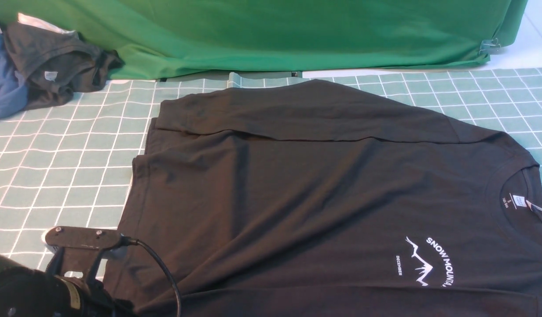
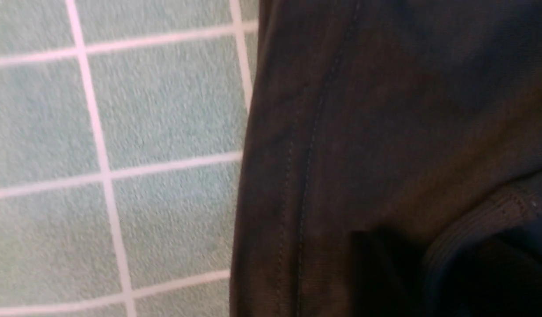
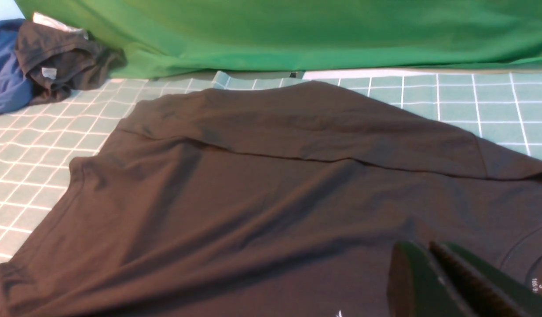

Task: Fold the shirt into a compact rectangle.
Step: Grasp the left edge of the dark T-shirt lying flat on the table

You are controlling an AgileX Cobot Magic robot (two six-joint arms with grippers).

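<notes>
We see pale green grid mat (image 1: 55,167), green cloth (image 1: 275,31) behind | shirt (image 1: 319,189) spread on mat | right gripper (image 3: 422,247) closed, holding nothing | left gripper (image 1: 79,264) at hem, opening unclear to us

Light's soft and even in your front view, no hard glare, just a washed-out pale patch top right. The shirt (image 1: 297,185) swallows most of it, so its creases only show as faint shadows. Your left wrist view is fairly clear, and the grid lines on the mat (image 2: 165,110) look distinct. In the right wrist view, the right gripper (image 3: 427,247) is a dark, soft-edged blob.
</notes>
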